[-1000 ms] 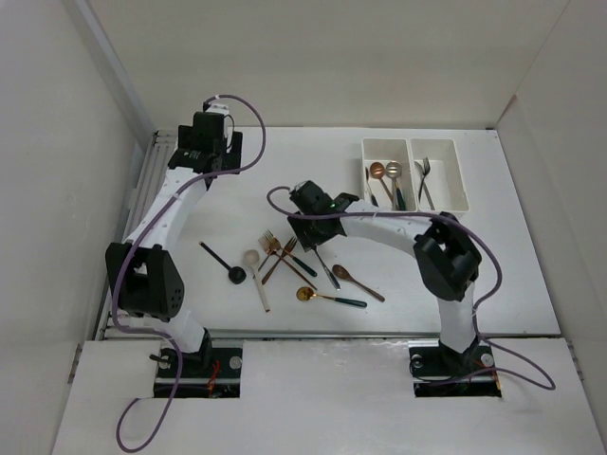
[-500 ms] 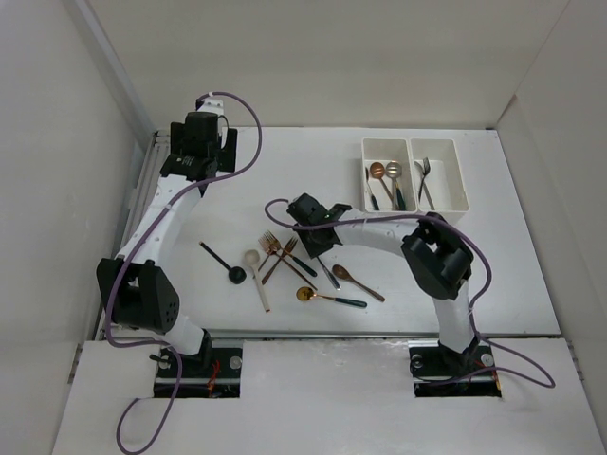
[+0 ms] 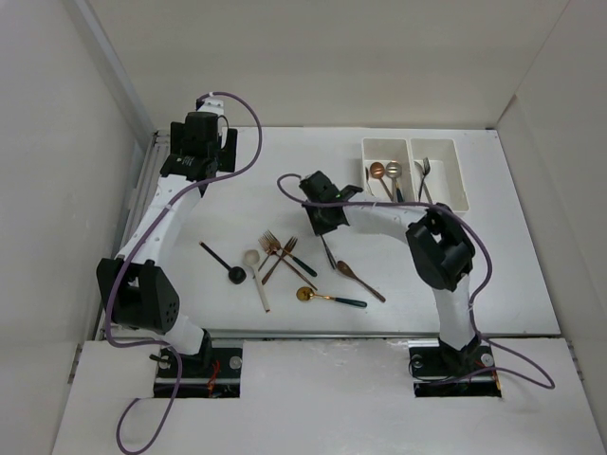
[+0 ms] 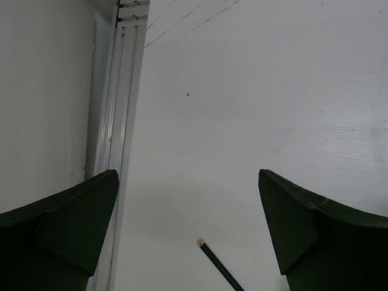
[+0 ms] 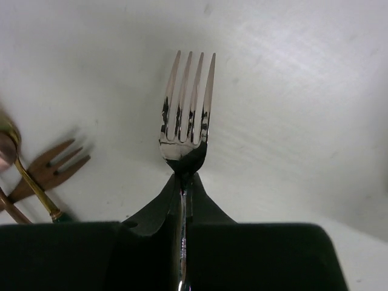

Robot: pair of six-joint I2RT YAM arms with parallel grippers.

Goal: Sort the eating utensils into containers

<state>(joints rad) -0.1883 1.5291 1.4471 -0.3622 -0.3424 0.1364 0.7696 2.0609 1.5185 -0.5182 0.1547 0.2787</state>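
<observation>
The right tool (image 5: 183,182) is pinched tight on a silver fork (image 5: 187,121), grabbing it right at the neck just under the tines. The tines stick out past the fingertips and the fork sits off the tabletop (image 3: 493,265). From the overhead view that tool (image 3: 322,213) is roughly mid-table, between the loose pile and the containers (image 3: 411,142), not over either bin.

The left tool (image 4: 188,200) is spread wide with nothing between its fingers (image 4: 79,206). It hovers at the far left of the tabletop by the metal rail (image 4: 115,121). A thin dark stick (image 4: 218,270) pokes into its wrist view from the bottom, and I can't tell what it belongs to.

The containers sit at the far right. The left bin (image 3: 365,180) has a copper-bowled spoon (image 3: 377,171) and a silver spoon (image 3: 393,169) in it, plus what looks like a dark handle or two. The right bin (image 3: 462,180) has something silver lying in it (image 3: 424,175), fork-ish, but it's too small to be sure.

Loose on the tabletop in front of the arms:
- black spoon (image 3: 223,263)
- cream spoon (image 3: 256,275) just beside it
- a couple of copper forks (image 3: 275,248) crossing each other
- gold spoon with a dark green handle (image 3: 327,299)
- brownish spoon (image 3: 358,280) nearest the right arm
</observation>
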